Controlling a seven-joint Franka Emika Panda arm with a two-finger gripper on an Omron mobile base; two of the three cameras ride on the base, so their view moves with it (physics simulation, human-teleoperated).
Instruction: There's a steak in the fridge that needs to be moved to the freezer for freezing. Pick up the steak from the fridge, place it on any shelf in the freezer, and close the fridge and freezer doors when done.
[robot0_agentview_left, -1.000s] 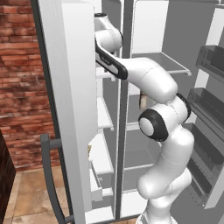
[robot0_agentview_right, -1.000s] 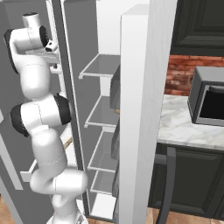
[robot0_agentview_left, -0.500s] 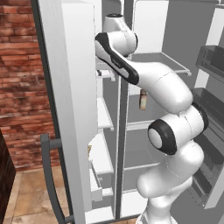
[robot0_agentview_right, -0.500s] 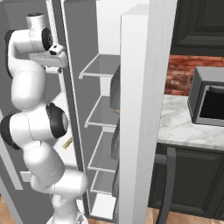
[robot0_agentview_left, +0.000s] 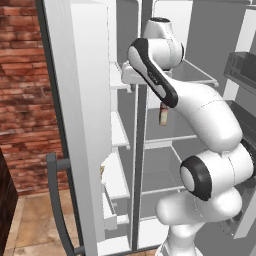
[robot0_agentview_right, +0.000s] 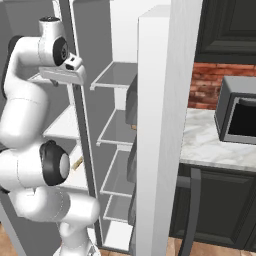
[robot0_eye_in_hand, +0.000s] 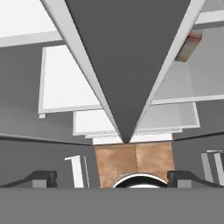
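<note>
The gripper (robot0_eye_in_hand: 113, 177) hangs high in front of the refrigerator and points down, with its two dark fingertips (robot0_eye_in_hand: 43, 177) spread wide and nothing between them. Straight below it in the hand view runs the dark divider (robot0_eye_in_hand: 127, 65) that parts the two sections, narrowing toward the brown floor tiles (robot0_eye_in_hand: 133, 162). The white arm (robot0_agentview_left: 200, 110) reaches up and across from the base, its hand level with the top shelves at the front of that divider. The freezer (robot0_agentview_left: 120, 135), the narrow section with short white shelves, stands open, its freezer door (robot0_agentview_left: 85, 125) swung out with a dark bar handle (robot0_agentview_left: 57, 200) near the bottom. The fridge (robot0_agentview_right: 117, 75), with wide shelves, is open too; the fridge door (robot0_agentview_right: 160, 125) stands edge-on in the right base view, dark bins on its inner side. A small upright tan-brown box (robot0_agentview_left: 163, 114) sits on a middle fridge shelf, close to the divider edge. A pale tan sliver (robot0_agentview_left: 102, 172) shows on a lower freezer shelf, half hidden by the door; whether it is the steak cannot be told. A microwave (robot0_agentview_right: 237, 112) sits on the marble counter (robot0_agentview_right: 210, 150) beside the fridge door.
</note>
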